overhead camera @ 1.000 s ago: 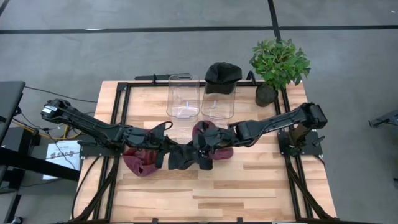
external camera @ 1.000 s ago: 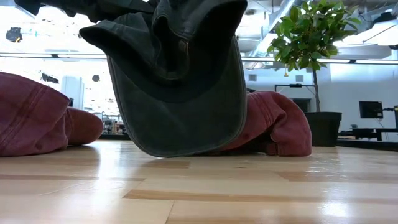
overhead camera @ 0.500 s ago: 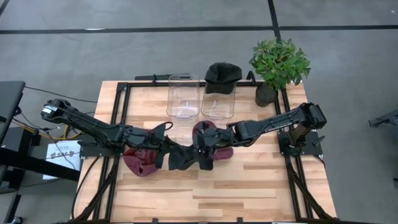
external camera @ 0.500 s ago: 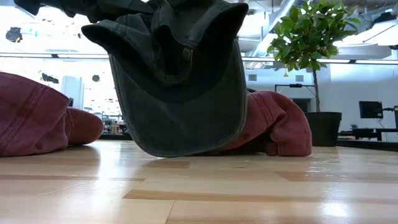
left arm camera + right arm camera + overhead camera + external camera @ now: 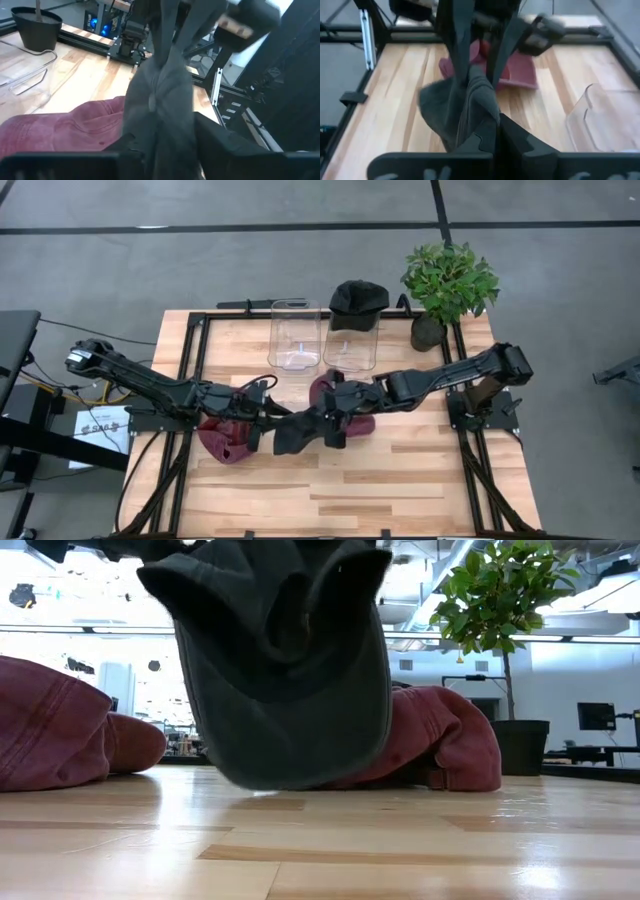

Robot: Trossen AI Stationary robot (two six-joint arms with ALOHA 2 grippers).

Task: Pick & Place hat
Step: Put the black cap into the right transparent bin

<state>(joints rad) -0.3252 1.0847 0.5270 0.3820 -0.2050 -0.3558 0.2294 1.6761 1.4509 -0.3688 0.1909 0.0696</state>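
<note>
Hat (image 5: 300, 432), the dark grey one, hangs just above the desk (image 5: 400, 480) in front of the two clear containers (image 5: 295, 335), between two maroon hats: one (image 5: 222, 440) under the left arm, the other (image 5: 345, 405) behind the grey hat, toward the containers. In the low view its brim (image 5: 290, 755) droops close to the wood without clearly touching, which suggests it is carried rather than resting.

The right gripper (image 5: 490, 132) has its fingers pinched shut on a gathered fold of the grey cloth; the right wrist view shows fabric bunched tight between them. That pinch at the crown is why the hat dangles brim-down.

The left gripper (image 5: 160, 150) sits just beside the hat on the side away from the potted plant (image 5: 448, 285). Its fingers look parted around the cloth, though whether they bear on it I cannot tell. It reads as a handover, with the weight now on the right arm.

A black hat (image 5: 358, 297) already sits on top of the container nearer the plant, so the other container, bare on top, is likely the target.
</note>
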